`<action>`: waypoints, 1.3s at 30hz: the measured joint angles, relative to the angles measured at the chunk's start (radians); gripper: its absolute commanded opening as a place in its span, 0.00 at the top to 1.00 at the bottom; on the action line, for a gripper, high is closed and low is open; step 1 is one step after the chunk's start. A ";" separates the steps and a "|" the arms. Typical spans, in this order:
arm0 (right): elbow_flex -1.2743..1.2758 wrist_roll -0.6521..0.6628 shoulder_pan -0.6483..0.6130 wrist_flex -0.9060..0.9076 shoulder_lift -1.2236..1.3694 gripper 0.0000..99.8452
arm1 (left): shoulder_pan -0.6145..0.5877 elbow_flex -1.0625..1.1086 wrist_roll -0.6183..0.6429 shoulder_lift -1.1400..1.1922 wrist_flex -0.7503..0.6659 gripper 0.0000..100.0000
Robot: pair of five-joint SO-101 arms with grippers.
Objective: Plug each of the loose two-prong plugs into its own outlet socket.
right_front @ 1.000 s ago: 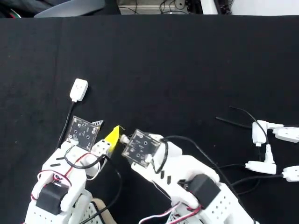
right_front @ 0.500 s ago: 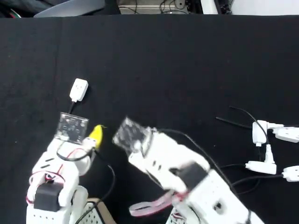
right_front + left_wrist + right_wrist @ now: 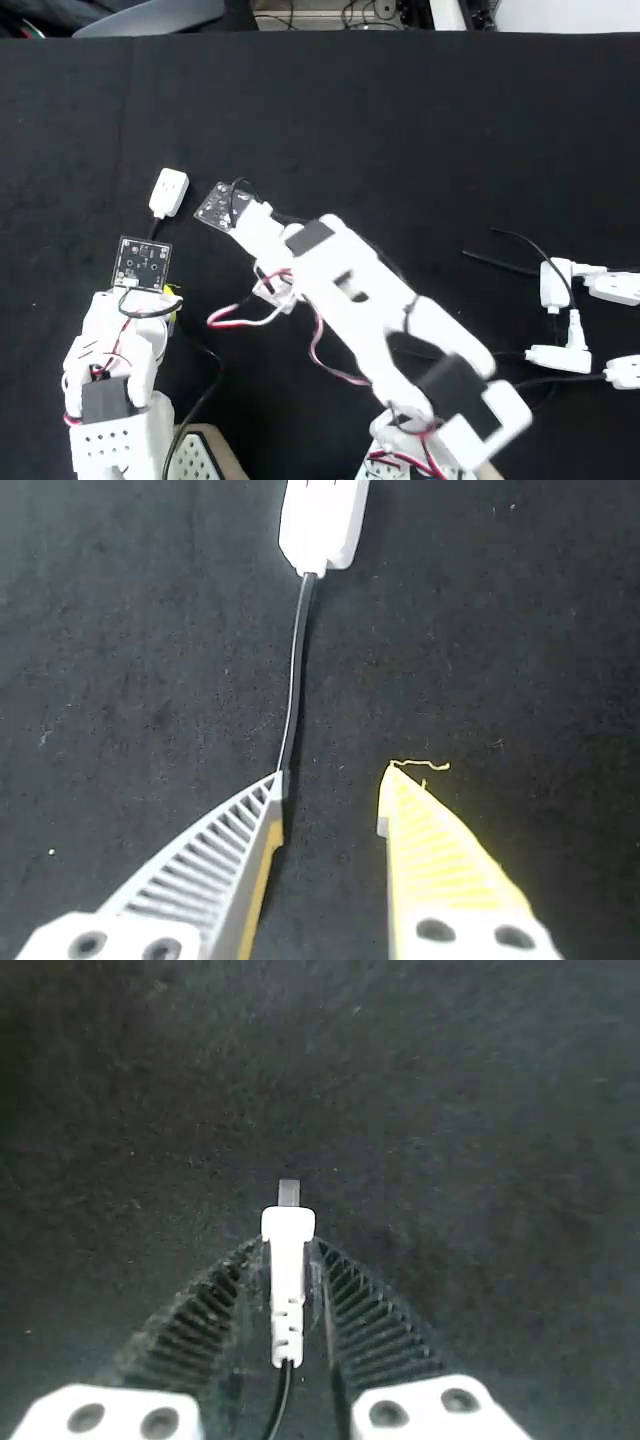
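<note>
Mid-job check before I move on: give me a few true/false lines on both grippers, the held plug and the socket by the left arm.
1. The right gripper is shut on a white plug. True.
2. The left gripper clamps the black cord. False: its jaws stand open with nothing between them, and the cord runs past its white finger.
3. The plug is seated in the white socket. False: it sits in the right gripper, over the bare black table.
4. More white plugs and sockets lie at the table's right edge. True.
5. The right arm has its wrist over that right-edge cluster. False: its wrist is beside the white socket.
</note>
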 measured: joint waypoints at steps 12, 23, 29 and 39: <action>-0.158 0.014 0.002 0.064 0.166 0.99 | 0.000 0.000 -0.005 0.000 0.000 0.84; -0.230 0.014 0.034 0.153 0.219 0.99 | -0.006 0.000 -0.009 0.000 0.000 0.84; -0.315 0.017 0.106 0.230 0.242 0.99 | -0.074 0.000 0.006 0.000 -0.011 0.84; -0.423 0.112 0.195 0.358 0.242 0.99 | -0.110 0.000 0.066 0.000 -0.077 0.84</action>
